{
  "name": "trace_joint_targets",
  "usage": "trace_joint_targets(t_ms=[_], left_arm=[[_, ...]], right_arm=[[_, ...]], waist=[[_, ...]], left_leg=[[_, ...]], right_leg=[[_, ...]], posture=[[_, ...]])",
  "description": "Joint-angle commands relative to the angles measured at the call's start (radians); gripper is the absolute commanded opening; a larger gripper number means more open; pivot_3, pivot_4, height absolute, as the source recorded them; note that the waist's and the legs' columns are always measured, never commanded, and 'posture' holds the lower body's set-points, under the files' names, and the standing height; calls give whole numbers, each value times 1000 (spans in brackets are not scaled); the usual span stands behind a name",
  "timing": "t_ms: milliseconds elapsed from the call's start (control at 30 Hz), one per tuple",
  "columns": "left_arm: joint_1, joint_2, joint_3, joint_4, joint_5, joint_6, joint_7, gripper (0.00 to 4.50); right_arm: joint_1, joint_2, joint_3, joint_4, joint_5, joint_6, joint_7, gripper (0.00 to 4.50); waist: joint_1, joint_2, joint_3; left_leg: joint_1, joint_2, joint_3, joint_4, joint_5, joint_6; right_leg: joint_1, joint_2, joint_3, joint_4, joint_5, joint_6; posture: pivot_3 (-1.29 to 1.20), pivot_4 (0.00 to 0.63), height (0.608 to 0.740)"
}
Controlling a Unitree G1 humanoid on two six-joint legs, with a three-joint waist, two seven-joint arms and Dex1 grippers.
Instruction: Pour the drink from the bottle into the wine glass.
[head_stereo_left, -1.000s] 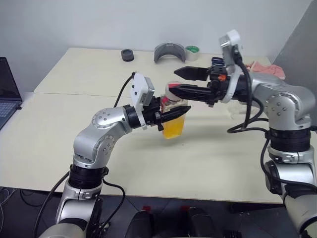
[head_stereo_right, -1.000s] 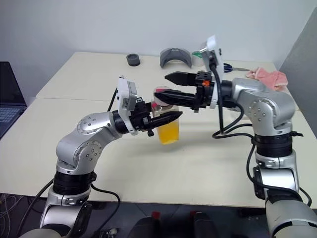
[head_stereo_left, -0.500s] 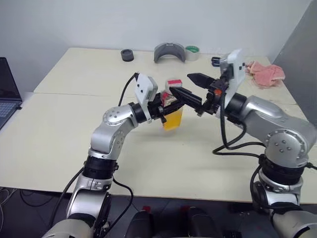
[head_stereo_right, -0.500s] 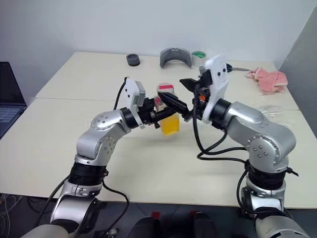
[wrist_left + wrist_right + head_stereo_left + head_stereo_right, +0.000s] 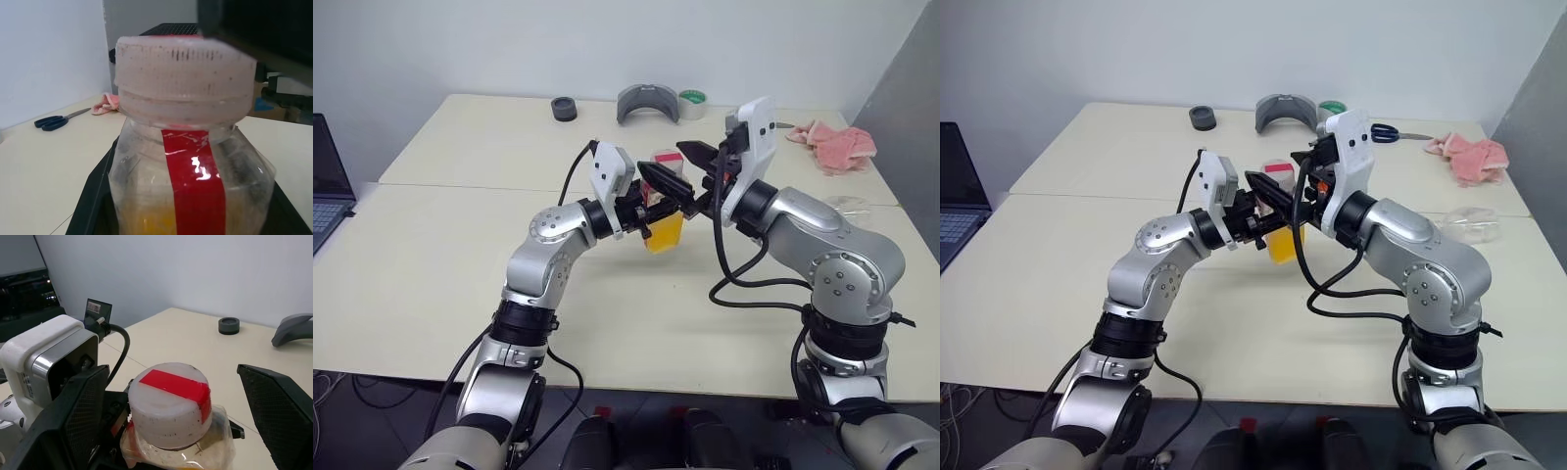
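My left gripper (image 5: 651, 215) is shut on the body of the bottle (image 5: 664, 211) and holds it upright above the middle of the table. The orange-yellow drink (image 5: 664, 235) fills its lower part. A red stripe runs over its white cap (image 5: 171, 396) and down its side (image 5: 190, 161). My right gripper (image 5: 677, 168) is open, with one finger on each side of the cap and a gap to both. The wine glass (image 5: 1469, 223) shows as a faint clear shape on the table at the right, behind my right arm.
A laptop (image 5: 328, 176) sits at the left edge. Along the back of the table (image 5: 431, 255) are a black round piece (image 5: 565, 108), a grey curved part (image 5: 648, 103), a tape roll (image 5: 693, 101), scissors (image 5: 1386, 132) and a pink cloth (image 5: 832, 142).
My right gripper has swung in from the right and turned, and now straddles the bottle's cap. My left gripper has carried the bottle a little further out over the table.
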Motion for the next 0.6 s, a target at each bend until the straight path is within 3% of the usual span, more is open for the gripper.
trace_joint_targets(t_ms=[33,267,500,600], left_arm=[[-11,-1,5,-53,-5,-13,-1,1897],[0,6,11,-74,-8,-1,7,1897],[4,6,8,-109,-19,20,12,1897],[16,8,1,-167,-42,59,10,1897]], right_arm=[[-25,1,1,-21,-4,-31,2,4081],[-23,6,10,-16,-6,-48,5,1869],[-35,-8,14,-3,-14,-58,17,1873],[-48,-54,25,17,5,-74,111,1873]], waist=[[0,0,0],[0,0,0],[0,0,0],[0,0,0]], left_leg=[[0,0,0,0,0,0],[0,0,0,0,0,0],[0,0,0,0,0,0],[0,0,0,0,0,0]], right_leg=[[0,0,0,0,0,0],[0,0,0,0,0,0],[0,0,0,0,0,0],[0,0,0,0,0,0]], posture=[[0,150,740],[0,150,740],[0,150,740],[0,150,740]])
